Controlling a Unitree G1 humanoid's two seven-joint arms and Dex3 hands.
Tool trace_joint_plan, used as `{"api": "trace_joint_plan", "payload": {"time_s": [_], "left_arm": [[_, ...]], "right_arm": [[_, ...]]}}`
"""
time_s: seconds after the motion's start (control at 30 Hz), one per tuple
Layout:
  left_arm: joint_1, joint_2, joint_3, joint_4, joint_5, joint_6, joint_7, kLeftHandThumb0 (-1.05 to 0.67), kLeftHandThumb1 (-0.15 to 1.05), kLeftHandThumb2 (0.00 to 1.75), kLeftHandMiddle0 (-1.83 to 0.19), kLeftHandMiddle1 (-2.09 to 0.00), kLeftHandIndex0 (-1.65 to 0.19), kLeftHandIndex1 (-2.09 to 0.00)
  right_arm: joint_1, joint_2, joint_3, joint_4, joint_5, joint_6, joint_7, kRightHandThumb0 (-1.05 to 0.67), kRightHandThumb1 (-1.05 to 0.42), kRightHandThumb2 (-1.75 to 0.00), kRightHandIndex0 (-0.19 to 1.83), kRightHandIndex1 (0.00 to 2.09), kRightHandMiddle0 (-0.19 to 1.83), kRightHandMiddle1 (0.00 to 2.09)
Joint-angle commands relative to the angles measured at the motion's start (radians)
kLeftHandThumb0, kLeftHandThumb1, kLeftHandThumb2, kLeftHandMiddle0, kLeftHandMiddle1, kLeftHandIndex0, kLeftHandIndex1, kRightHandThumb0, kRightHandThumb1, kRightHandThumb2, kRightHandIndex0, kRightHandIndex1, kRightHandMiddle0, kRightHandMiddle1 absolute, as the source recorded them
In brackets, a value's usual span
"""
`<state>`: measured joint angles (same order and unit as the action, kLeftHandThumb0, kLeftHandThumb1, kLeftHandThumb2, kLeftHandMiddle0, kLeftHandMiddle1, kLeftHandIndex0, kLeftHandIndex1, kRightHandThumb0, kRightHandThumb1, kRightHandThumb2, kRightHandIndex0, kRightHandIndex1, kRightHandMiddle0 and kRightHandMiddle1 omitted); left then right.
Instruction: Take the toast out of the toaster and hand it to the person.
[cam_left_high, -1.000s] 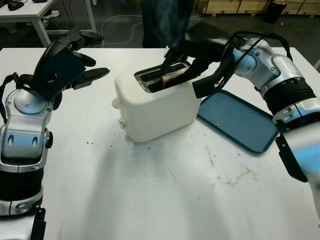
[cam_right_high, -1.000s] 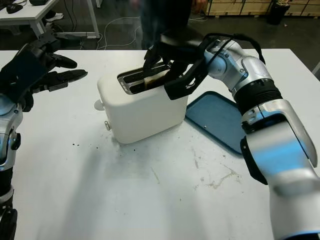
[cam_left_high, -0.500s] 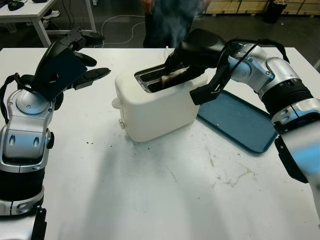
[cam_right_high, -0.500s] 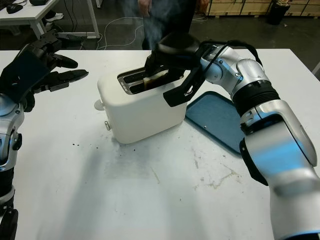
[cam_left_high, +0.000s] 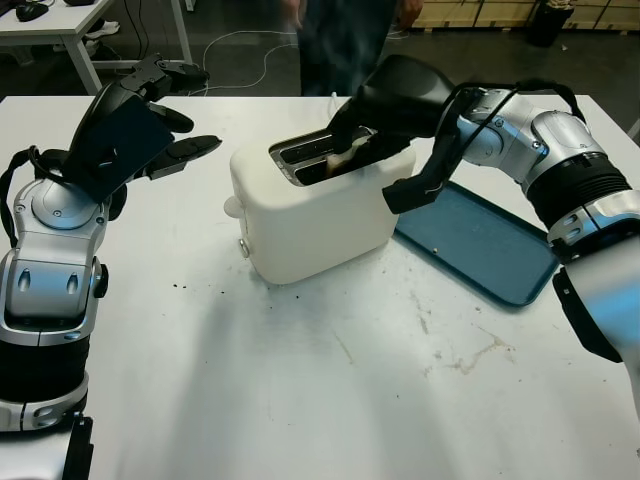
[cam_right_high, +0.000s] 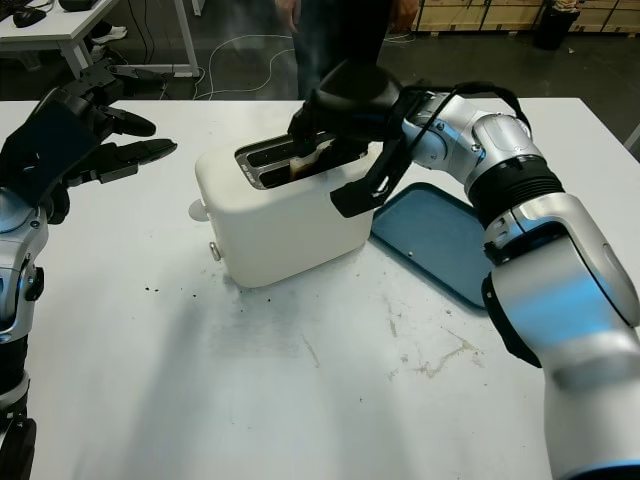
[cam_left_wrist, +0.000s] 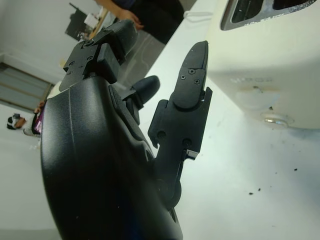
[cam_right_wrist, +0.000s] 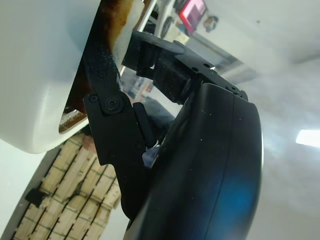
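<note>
A white two-slot toaster (cam_left_high: 310, 215) stands mid-table. A slice of toast (cam_left_high: 343, 159) sticks up from its front slot, pale with a browned edge (cam_right_wrist: 121, 17). My right hand (cam_left_high: 346, 148) reaches in from the right and sits over that slot, its black fingers (cam_right_wrist: 107, 107) closed on the toast's top edge. My left hand (cam_left_high: 195, 115) hangs raised above the table's left side, open and holding nothing, well clear of the toaster. A person (cam_left_high: 345, 40) stands behind the far edge of the table, just beyond the toaster.
A blue tray (cam_left_high: 480, 245) lies flat to the right of the toaster, under my right forearm. Crumbs and stains mark the white tabletop (cam_left_high: 330, 380) in front. Another table (cam_left_high: 60, 25) and floor cables are at the back left.
My right hand has stayed over the front slot and closed its fingers on the toast. The person behind has shifted slightly right. My left hand has stayed still.
</note>
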<state>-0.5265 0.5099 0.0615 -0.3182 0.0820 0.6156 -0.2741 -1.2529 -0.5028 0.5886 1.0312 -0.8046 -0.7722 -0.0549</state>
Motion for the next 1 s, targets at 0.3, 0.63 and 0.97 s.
{"api": "trace_joint_plan", "payload": {"time_s": [0.3, 0.63, 0.97], "left_arm": [[0.008, 0.0, 0.011, -0.003, 0.002, -0.006, 0.006, -0.23, 0.88, 0.13, -0.05, -1.25, -0.16, -0.75], [0.01, 0.001, 0.014, -0.002, 0.003, -0.007, 0.005, -0.25, 0.87, 0.13, -0.05, -1.26, -0.16, -0.75], [0.011, 0.005, 0.017, -0.002, 0.003, -0.007, 0.001, -0.26, 0.87, 0.13, -0.06, -1.25, -0.16, -0.75]], "right_arm": [[-0.047, -0.019, -0.041, 0.047, 0.012, -0.027, -0.117, -0.64, -0.9, -0.01, 1.15, 1.75, 0.92, 1.74], [-0.081, -0.019, -0.178, 0.109, 0.124, -0.012, -0.094, -0.6, -0.85, 0.0, 1.12, 1.75, 0.9, 1.7], [-0.085, 0.009, -0.365, 0.166, 0.383, 0.088, 0.18, -0.44, -0.86, 0.0, 1.06, 1.52, 0.89, 1.52]]}}
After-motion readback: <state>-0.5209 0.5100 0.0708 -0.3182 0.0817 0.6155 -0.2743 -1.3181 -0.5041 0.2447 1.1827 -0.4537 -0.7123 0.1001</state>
